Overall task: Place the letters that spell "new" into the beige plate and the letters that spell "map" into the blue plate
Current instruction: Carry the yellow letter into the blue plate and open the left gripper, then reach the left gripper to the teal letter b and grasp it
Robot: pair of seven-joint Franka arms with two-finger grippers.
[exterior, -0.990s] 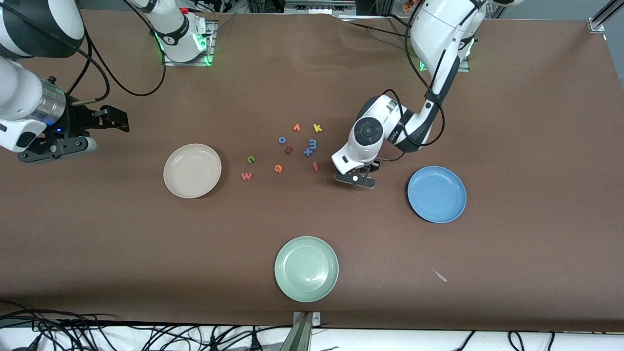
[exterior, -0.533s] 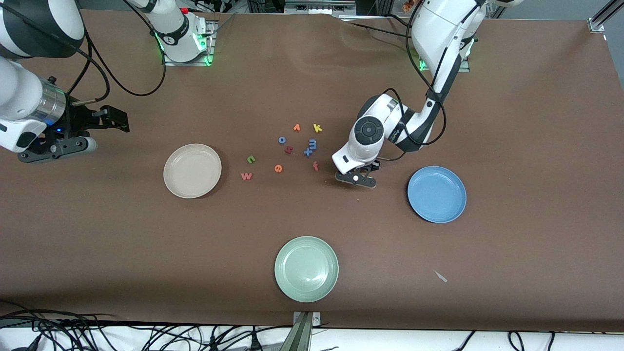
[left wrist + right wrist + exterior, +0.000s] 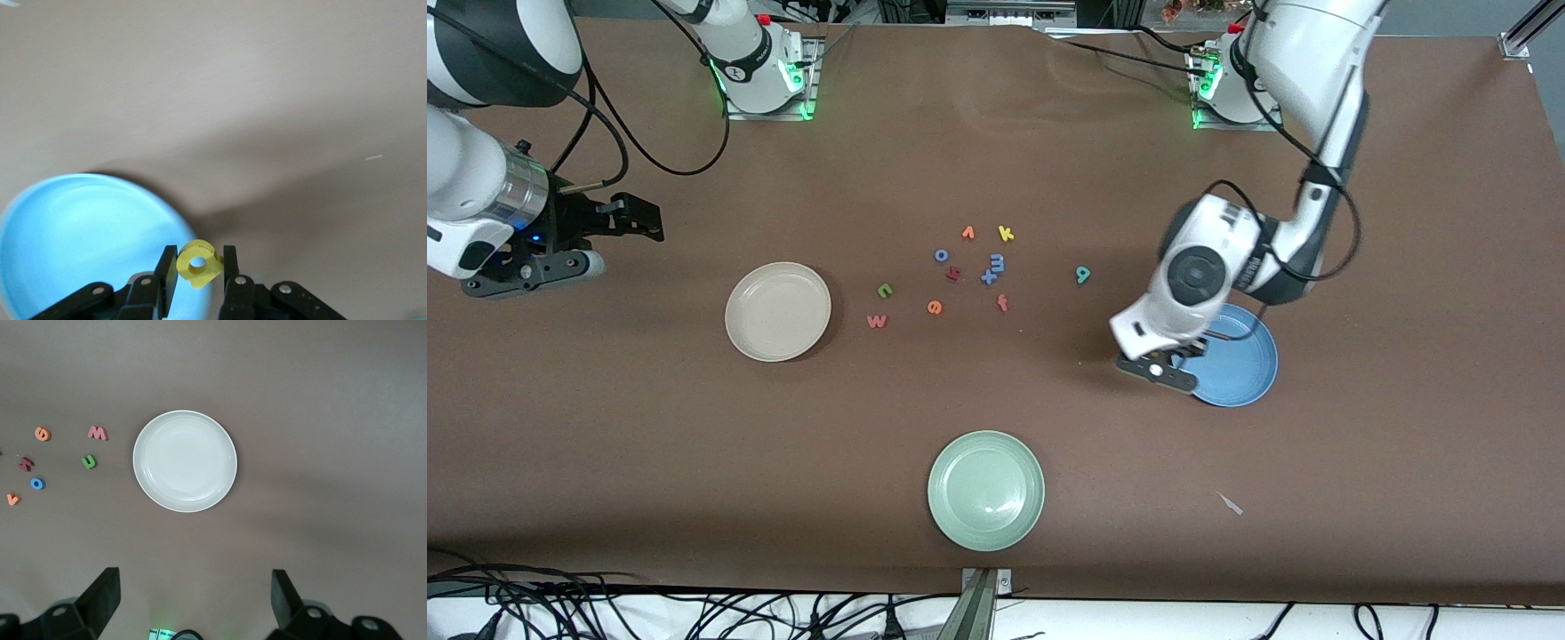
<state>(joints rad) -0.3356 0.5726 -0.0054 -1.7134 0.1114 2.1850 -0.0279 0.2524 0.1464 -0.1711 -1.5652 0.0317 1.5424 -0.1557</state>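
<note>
My left gripper [image 3: 198,267] is shut on the yellow round-bowled letter [image 3: 197,263]. It hangs over the rim of the blue plate [image 3: 1240,369], at the edge toward the letters, and the blue plate [image 3: 80,247] holds nothing that shows. The teal letter [image 3: 1082,274] and blue m [image 3: 997,261] lie on the table. The green n [image 3: 885,290], orange e [image 3: 935,307] and pinkish-red w [image 3: 877,321] lie near the beige plate [image 3: 777,311], which holds nothing. My right gripper [image 3: 640,222] waits open in the air at the right arm's end of the table, looking down on the beige plate [image 3: 185,461].
Other letters lie among the cluster: blue x [image 3: 988,277], blue o [image 3: 941,255], orange v [image 3: 967,233], yellow k [image 3: 1006,234], a dark red letter [image 3: 953,274] and an orange-red f [image 3: 1002,303]. A pale green plate [image 3: 985,490] sits nearest the front camera.
My left gripper closed on the yellow letter, lifted it and swung from beside the letter cluster to the blue plate's edge. The teal letter, hidden under the hand before, now shows. The right arm stayed still.
</note>
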